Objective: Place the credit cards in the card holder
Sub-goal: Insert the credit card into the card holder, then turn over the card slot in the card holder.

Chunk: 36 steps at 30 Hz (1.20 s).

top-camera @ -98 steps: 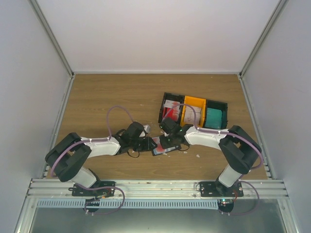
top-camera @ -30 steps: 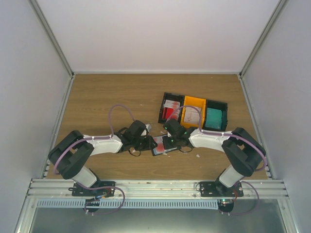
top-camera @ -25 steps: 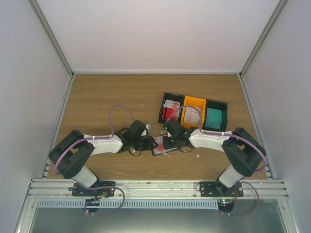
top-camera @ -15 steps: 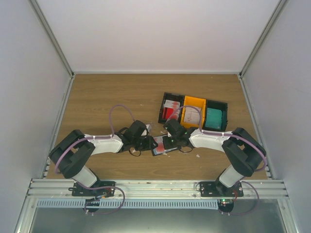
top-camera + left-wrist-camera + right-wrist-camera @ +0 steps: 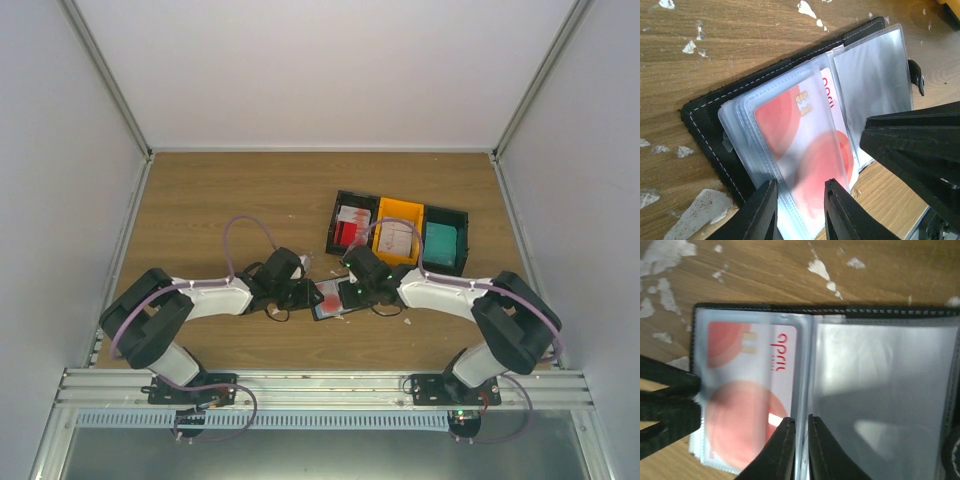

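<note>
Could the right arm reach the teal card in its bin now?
Probably: the teal card lies uncovered in an open bin close by, though the right claw is busy at the card holder.

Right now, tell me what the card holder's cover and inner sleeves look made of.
The cover: matte black, pale stitching along the edge; probably leather or imitation, cannot tell which. The inner sleeves: clear, glossy flexible plastic; glare on them, and the red-and-white card shows through.

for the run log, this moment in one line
card holder open | red-and-white card sleeved | left gripper grips sleeves | right gripper pinches one
</note>
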Each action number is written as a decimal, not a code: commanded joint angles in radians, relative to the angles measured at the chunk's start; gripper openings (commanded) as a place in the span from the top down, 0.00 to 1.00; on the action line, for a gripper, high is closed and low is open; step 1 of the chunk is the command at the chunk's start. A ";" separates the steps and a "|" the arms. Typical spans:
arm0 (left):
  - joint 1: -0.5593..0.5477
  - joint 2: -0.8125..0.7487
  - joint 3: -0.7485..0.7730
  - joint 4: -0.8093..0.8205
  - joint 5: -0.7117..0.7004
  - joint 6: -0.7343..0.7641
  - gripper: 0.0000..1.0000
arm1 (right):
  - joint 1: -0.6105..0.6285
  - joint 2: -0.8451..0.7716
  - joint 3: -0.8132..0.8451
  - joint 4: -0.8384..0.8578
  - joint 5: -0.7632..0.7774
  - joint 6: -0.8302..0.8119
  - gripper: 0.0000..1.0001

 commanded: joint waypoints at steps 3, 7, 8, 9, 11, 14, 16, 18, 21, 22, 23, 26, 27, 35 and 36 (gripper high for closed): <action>-0.004 -0.020 -0.001 0.015 -0.028 -0.011 0.73 | -0.004 -0.043 0.007 -0.019 0.000 -0.008 0.86; -0.004 -0.014 0.000 0.019 -0.019 -0.011 0.72 | -0.003 -0.004 0.008 -0.005 -0.049 -0.037 0.86; -0.003 -0.012 0.000 0.019 -0.019 -0.010 0.72 | -0.004 0.009 0.011 -0.005 -0.049 -0.038 0.86; -0.004 -0.011 0.001 0.018 -0.019 -0.011 0.72 | -0.004 0.023 0.011 -0.003 -0.051 -0.042 0.87; -0.004 -0.012 0.002 0.016 -0.020 -0.012 0.71 | -0.004 0.044 0.011 -0.002 -0.056 -0.045 0.89; -0.004 -0.012 0.000 0.014 -0.022 -0.014 0.69 | -0.004 0.074 0.012 -0.007 -0.054 -0.045 0.92; -0.004 -0.012 -0.001 0.013 -0.025 -0.015 0.69 | -0.004 0.087 0.011 -0.011 -0.049 -0.044 0.94; -0.004 -0.013 -0.002 0.014 -0.021 -0.017 0.69 | -0.004 0.094 0.009 -0.013 -0.044 -0.042 0.95; -0.004 -0.012 -0.003 0.026 -0.010 -0.015 0.69 | -0.004 0.100 0.007 -0.014 -0.042 -0.041 0.95; -0.004 -0.012 -0.002 0.031 -0.004 -0.015 0.70 | -0.005 0.101 0.007 -0.012 -0.042 -0.042 0.95; -0.004 -0.012 -0.001 0.037 0.001 -0.014 0.71 | -0.004 0.102 0.008 -0.011 -0.042 -0.041 0.95; -0.004 -0.020 -0.001 0.052 0.012 -0.013 0.74 | -0.004 0.104 0.008 -0.011 -0.041 -0.041 0.96; -0.004 -0.022 0.001 0.051 0.013 -0.011 0.74 | -0.004 0.104 0.009 -0.011 -0.042 -0.041 0.96; -0.004 -0.027 -0.005 0.051 0.008 0.002 0.74 | -0.004 0.112 0.007 -0.004 -0.045 -0.041 0.97; -0.004 -0.024 -0.008 0.059 0.011 0.002 0.74 | -0.004 0.112 0.008 -0.002 -0.045 -0.041 0.97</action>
